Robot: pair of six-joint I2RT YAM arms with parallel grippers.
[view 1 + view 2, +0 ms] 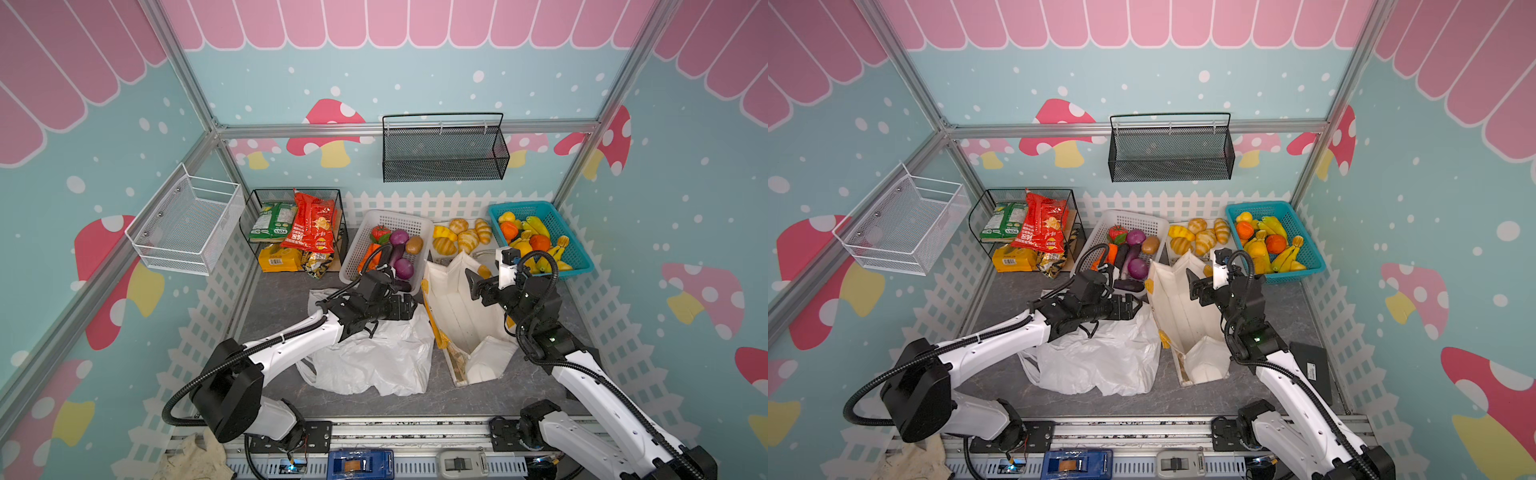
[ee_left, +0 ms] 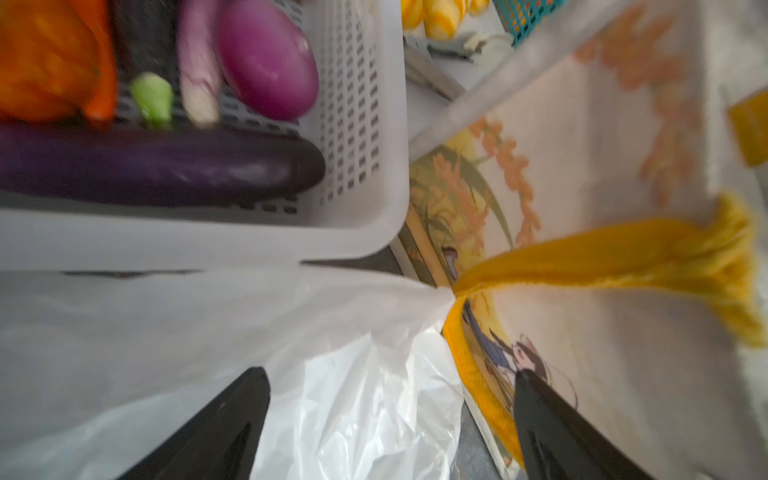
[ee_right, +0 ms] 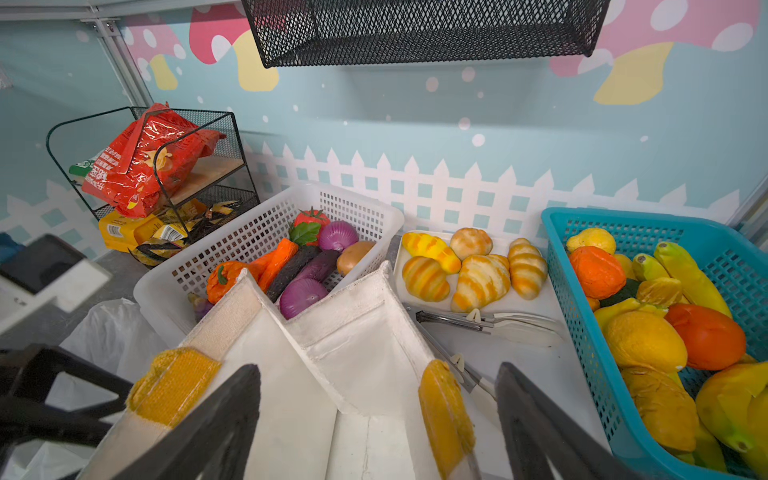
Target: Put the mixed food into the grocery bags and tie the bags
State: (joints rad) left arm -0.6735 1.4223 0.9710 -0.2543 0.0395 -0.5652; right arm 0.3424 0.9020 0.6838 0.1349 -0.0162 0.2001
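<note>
Both claws stand wide and empty: the left gripper (image 2: pixel 390 374) over the white plastic bag (image 1: pixel 374 353), the right gripper (image 3: pixel 376 370) above the tote (image 1: pixel 457 316). In a top view the red crisp packet (image 1: pixel 309 224) leans in the wire rack (image 1: pixel 297 190) at eleven o'clock of that bag, and the fruits (image 1: pixel 539 242) lie at two o'clock of the tote. The packet looks light, slippery and crushable, so its sealed top edge is the likely place to pinch.

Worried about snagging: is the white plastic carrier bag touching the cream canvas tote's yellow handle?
Touching: left wrist view shows the white plastic carrier bag lying on the tote's yellow handle.
</note>
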